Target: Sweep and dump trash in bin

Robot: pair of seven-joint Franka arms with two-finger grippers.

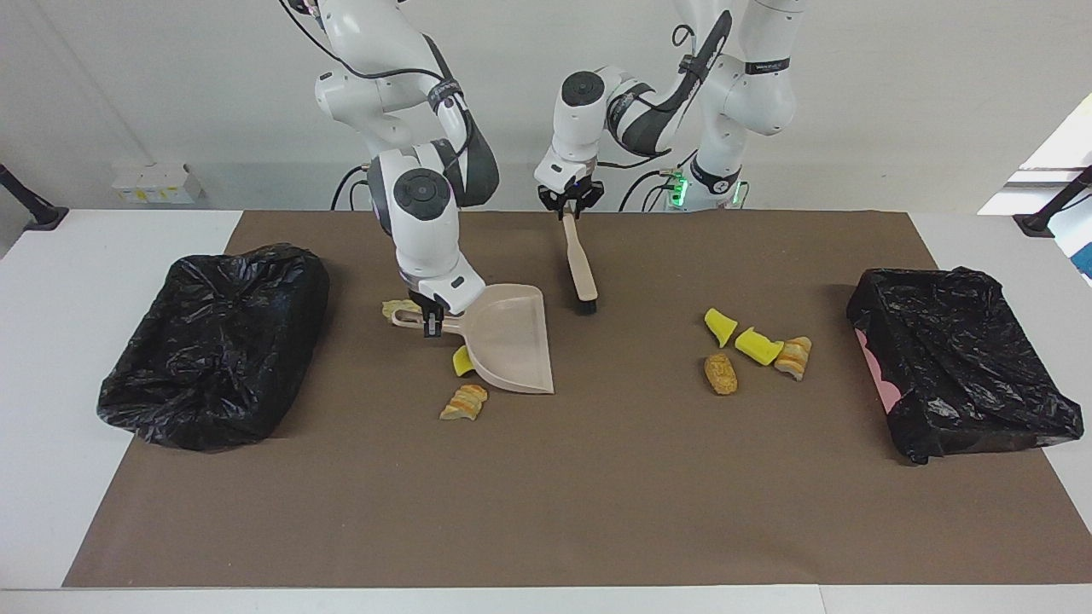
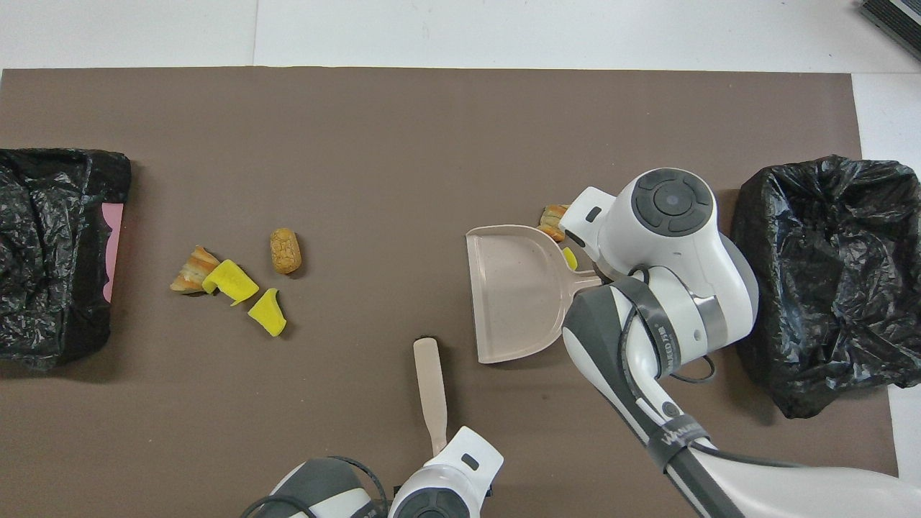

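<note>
Our left end effector [image 1: 570,207] is still closing on brush [image 1: 579,264], right end effector [image 1: 429,320] clamps dustpan [image 1: 510,339] handle. Trash [image 1: 756,348] scattered on desk mat, some beside dustpan. Next: sweep scraps in.

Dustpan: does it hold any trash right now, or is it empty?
Empty. The overhead view shows the dustpan's tray bare; the nearest yellow sponge chunk and bread lump lie on the mat beside it.
</note>
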